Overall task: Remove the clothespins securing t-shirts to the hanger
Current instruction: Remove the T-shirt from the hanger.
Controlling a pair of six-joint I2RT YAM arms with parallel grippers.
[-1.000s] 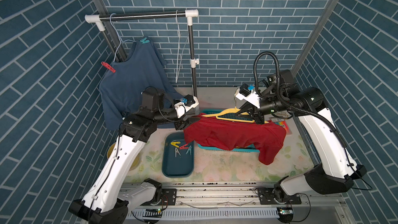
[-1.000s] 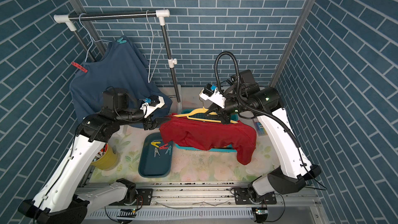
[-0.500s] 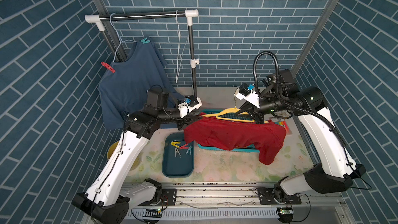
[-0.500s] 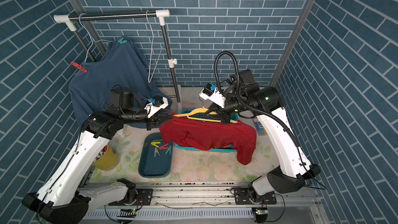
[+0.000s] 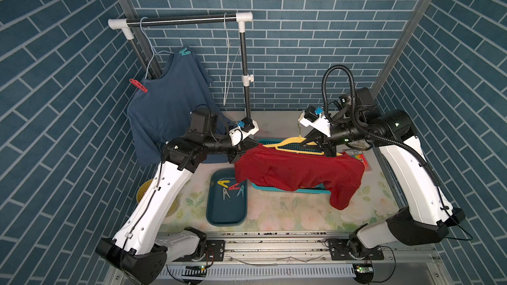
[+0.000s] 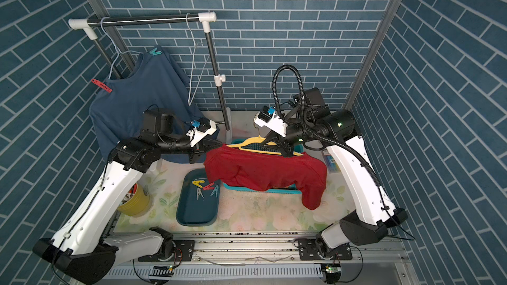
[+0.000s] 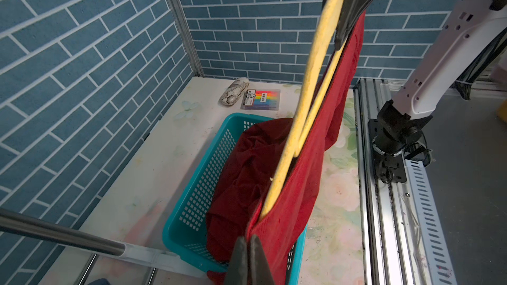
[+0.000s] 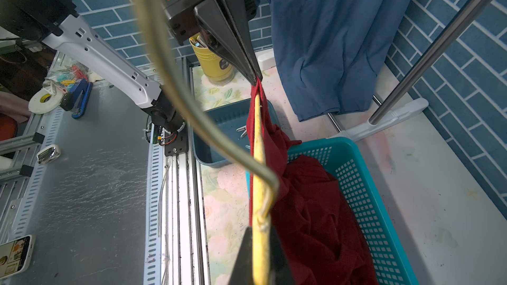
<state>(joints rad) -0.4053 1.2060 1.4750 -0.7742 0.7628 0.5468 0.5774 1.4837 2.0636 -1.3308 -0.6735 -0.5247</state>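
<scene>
**Clothespins, shirts and hanger during stripping.** Four clothespins [image 5: 230, 187] lie loose in the dark tray [image 5: 225, 222] on the table [image 5: 274, 215]. A teal clothespin [image 5: 184, 52] and a red clothespin [image 5: 138, 85] are clipped on the slate-blue t-shirt [image 5: 170, 105], which hangs from the rail [image 5: 186, 19].

The dark red t-shirt [image 5: 296, 171] (no pin visible on it) is draped on the yellow hanger [image 5: 285, 143] above the teal basket [image 7: 192, 187]. One sleeve hangs past the basket's rim.

The left claw [image 8: 256, 78] is closed, pinching the shirt's shoulder edge right at the hanger's tip. The right claw [image 8: 259, 231] is closed on the hanger's yellow arm.

Likely hazards:
- **Hanger caught in the pinch.** Whether the hanger's tip is caught along with the cloth cannot be told. If it is, a pull would work against the right claw's grip and twist the hanger.
- **Cloth slipping.** The hold on the cloth is thin and at the edge, so it may slip free mid-pull.
- **Shirt falling outside the basket.** If released off-centre, the shirt could fall onto the tray and bury the pins.
- **Hanger turning.** The hanger is gripped on one arm only and may pivot under the shirt's weight.
</scene>
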